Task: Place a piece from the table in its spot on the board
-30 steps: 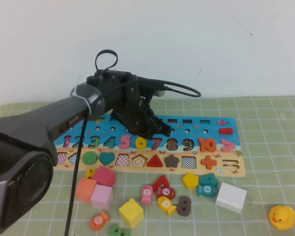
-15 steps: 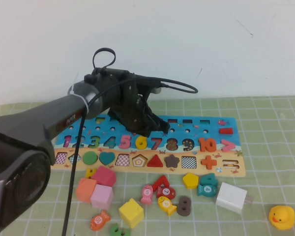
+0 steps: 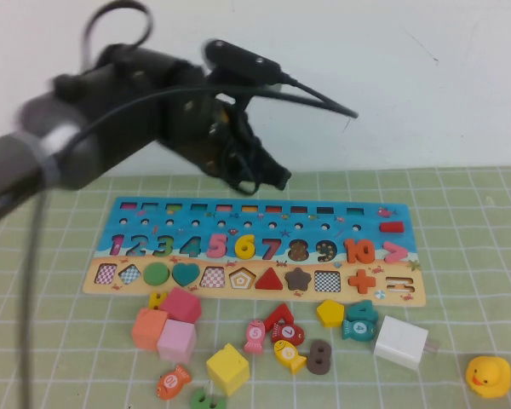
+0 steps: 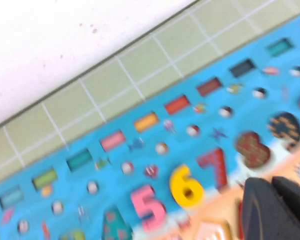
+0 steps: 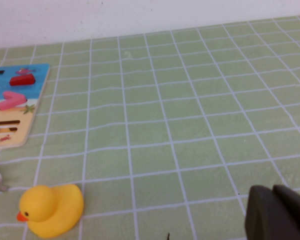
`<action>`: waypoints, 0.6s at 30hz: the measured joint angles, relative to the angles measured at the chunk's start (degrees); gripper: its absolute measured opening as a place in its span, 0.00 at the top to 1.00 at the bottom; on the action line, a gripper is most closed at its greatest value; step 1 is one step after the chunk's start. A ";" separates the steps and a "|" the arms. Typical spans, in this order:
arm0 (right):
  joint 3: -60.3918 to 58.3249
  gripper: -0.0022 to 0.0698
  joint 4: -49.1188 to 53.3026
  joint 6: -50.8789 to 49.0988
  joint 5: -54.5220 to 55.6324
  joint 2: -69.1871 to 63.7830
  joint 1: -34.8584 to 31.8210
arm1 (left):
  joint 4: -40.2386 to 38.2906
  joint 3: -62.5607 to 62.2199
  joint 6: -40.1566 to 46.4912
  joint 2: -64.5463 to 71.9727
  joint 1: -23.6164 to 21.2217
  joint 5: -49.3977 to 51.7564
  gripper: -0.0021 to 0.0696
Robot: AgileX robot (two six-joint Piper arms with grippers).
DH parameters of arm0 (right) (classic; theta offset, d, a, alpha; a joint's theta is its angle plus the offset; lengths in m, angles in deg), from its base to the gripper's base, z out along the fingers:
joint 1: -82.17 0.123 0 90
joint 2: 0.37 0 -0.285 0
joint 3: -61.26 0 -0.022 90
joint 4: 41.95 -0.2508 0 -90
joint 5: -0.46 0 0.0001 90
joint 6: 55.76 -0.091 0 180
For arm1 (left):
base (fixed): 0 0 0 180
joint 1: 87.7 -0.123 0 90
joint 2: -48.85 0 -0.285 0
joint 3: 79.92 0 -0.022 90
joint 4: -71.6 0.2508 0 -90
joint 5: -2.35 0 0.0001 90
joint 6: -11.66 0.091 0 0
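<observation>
L arm's gone up fast — a sec ago the left gripper [image 3: 268, 175] was low over the board [image 3: 255, 251] right at the 6 slot, now it's lifted clear, hanging above the board's far edge. Fingers look pressed together, nothing in them. The piece [image 3: 244, 247], yellow 6, sits in its slot btwn the pink 5 and red 7; the left wrist view shows it seated too [image 4: 186, 186], w/ the gripper's dark fingertips [image 4: 277, 210] raised just beside it. Loose bits on the table look unchanged.

Right gripper [image 5: 279, 214] is parked off to the robot's right above bare cloth, near the rubber duck [image 5: 51, 209]; only its dark tip shows, can't tell its state.

Table [image 3: 460, 196]: pale green cloth w/ white grid lines, plain white wall behind.

Count: 1 board, numerals 1–10 not all in. In front of it: 4 cubes — orange [image 3: 148, 329], two pink [image 3: 176, 340], yellow [image 3: 227, 368]; 4 fish; 1 white block [image 3: 402, 342]; 1 duck [image 3: 488, 376].
</observation>
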 joint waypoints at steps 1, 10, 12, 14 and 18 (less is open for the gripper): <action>0.00 0.97 0.00 0.00 0.00 0.00 0.00 | 0.10 3.41 -0.64 -3.01 0.25 -1.22 0.97; 0.00 0.97 0.00 0.00 0.00 0.00 0.00 | 0.50 32.03 -4.52 -29.96 0.61 -9.60 0.97; 0.00 0.97 0.00 0.00 0.00 0.00 0.00 | 0.50 36.58 -4.86 -35.66 0.61 -9.85 0.97; 0.00 0.97 0.00 0.00 0.00 0.00 0.00 | 0.50 41.12 -4.86 -41.66 0.61 -9.85 0.97; 0.00 0.97 0.00 0.00 0.00 0.00 0.00 | 0.50 47.73 -5.58 -51.00 0.61 -9.74 0.97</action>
